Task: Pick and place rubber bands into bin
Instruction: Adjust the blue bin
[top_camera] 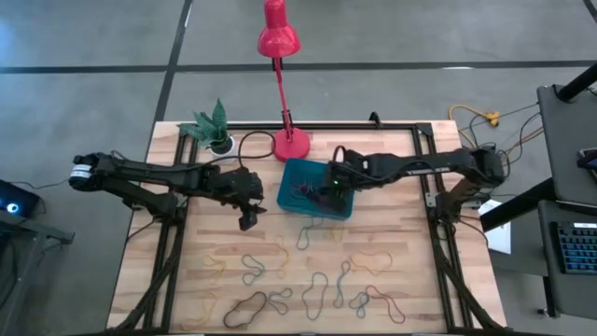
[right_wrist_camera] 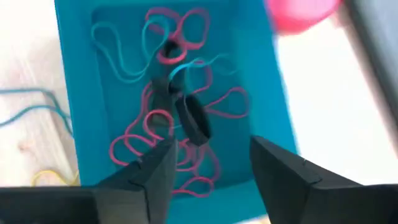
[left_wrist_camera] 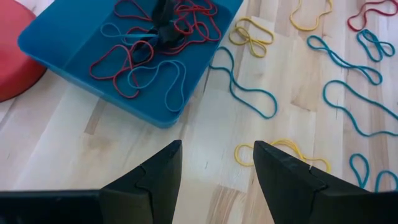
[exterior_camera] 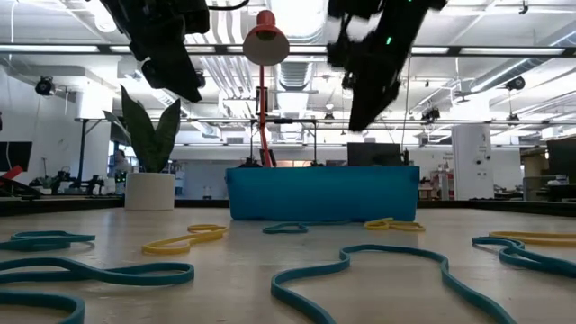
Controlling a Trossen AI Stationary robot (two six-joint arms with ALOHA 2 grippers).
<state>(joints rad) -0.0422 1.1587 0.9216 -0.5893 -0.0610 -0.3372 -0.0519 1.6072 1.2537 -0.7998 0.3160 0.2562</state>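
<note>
High view: the bin (top_camera: 318, 189) sits on the wooden desk (top_camera: 401, 233), just in front of the round base of the red lamp (top_camera: 284, 112). A small potted plant (top_camera: 214, 128) stands near the desk's rear left corner.

Right gripper (top_camera: 333, 186): positioned above the bin. In the right wrist view its jaws stand apart with nothing gripped between them. Directly below them, inside the bin, lies a dark band (right_wrist_camera: 194, 118) on a tangle of red and blue rubber bands (right_wrist_camera: 163, 134). Whether the dark band is airborne or resting on the pile cannot be told.

Left gripper (top_camera: 248, 217): positioned over bare desk just left of the bin, clear of the bin wall. In the left wrist view its jaws are spread and empty, with a yellow band (left_wrist_camera: 283, 154) on the desk just beyond them.

Loose bands: further bands in teal, yellow, red and dark colours lie scattered across the front half of the desk, well apart from both grippers. In the low view both grippers hang above the desk surface, and several teal and yellow bands lie flat in front of the bin.
</note>
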